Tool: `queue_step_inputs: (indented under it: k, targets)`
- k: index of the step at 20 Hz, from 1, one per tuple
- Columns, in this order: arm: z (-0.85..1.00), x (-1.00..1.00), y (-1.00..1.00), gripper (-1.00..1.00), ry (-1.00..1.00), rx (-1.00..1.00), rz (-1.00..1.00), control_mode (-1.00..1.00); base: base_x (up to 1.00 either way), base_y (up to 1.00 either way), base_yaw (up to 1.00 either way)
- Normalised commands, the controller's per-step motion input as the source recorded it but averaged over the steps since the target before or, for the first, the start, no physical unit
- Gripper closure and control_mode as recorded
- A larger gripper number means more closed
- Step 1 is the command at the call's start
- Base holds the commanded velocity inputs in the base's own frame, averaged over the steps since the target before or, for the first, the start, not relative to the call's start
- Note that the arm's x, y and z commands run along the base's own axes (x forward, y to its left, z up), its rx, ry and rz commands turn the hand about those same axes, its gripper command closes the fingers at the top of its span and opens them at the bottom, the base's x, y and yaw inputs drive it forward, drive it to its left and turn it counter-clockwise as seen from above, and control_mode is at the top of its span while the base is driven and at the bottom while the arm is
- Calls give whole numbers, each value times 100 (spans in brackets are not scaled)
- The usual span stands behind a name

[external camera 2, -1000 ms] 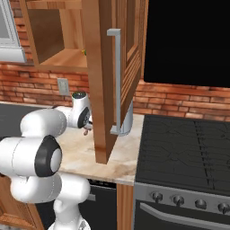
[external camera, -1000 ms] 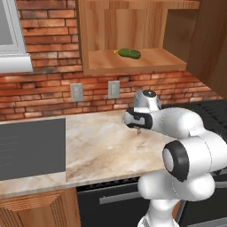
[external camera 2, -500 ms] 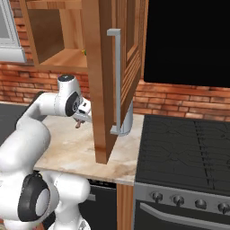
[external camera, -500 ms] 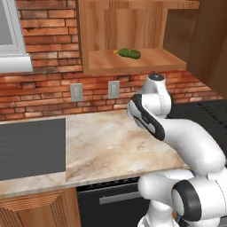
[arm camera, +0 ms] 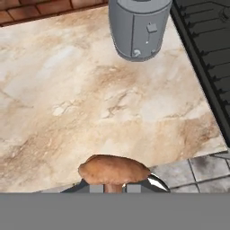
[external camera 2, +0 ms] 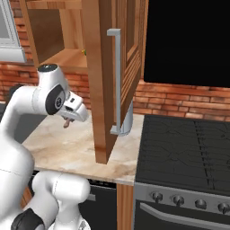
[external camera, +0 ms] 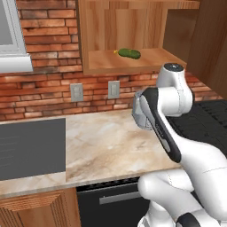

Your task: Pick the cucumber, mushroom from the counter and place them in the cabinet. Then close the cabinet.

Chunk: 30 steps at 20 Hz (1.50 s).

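The brown-capped mushroom (arm camera: 114,170) sits pinched by its pale stem in my gripper (arm camera: 114,187), which is shut on it. In the right base view the gripper (external camera 2: 68,121) holds the mushroom (external camera 2: 66,122) in the air above the counter (external camera 2: 67,148), left of the open cabinet door (external camera 2: 101,90). The dark green cucumber (external camera: 129,53) lies on the shelf of the open cabinet (external camera: 95,31). In the left base view my own forearm hides the hand, above the marbled counter (external camera: 102,142).
A grey toaster (arm camera: 139,27) stands on the counter by the wall, also seen behind the door (external camera 2: 127,122). The door's silver bar handle (external camera 2: 117,81) juts toward me. The black stove (external camera 2: 188,148) lies to the right, with bare counter (arm camera: 90,103) under the hand.
The arm has reared up from a low reach over the counter. The hand has lifted with the mushroom in it and shifted left in the right base view. The cucumber has stayed on the shelf.
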Motion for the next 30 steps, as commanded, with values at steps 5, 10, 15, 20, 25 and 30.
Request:
queue_step_inputs:
  k: [5, 10, 15, 20, 25, 30]
  targets:
    - [77, -44, -5, 100, 0, 0, 0, -100, 0, 0, 0]
    - [69, 0, -2, 100, -1, 0, -6, -100, 0, 0, 0]
    - [60, 0, -10, 100, 0, 0, -6, -100, 0, 0, 0]
    - [38, 29, -12, 100, 0, 0, -5, -100, 0, 0, 0]
    - [5, 58, -12, 100, -1, 0, -3, -100, 0, 0, 0]
    - [-6, 57, -7, 100, -14, 0, -3, -100, 0, 0, 0]
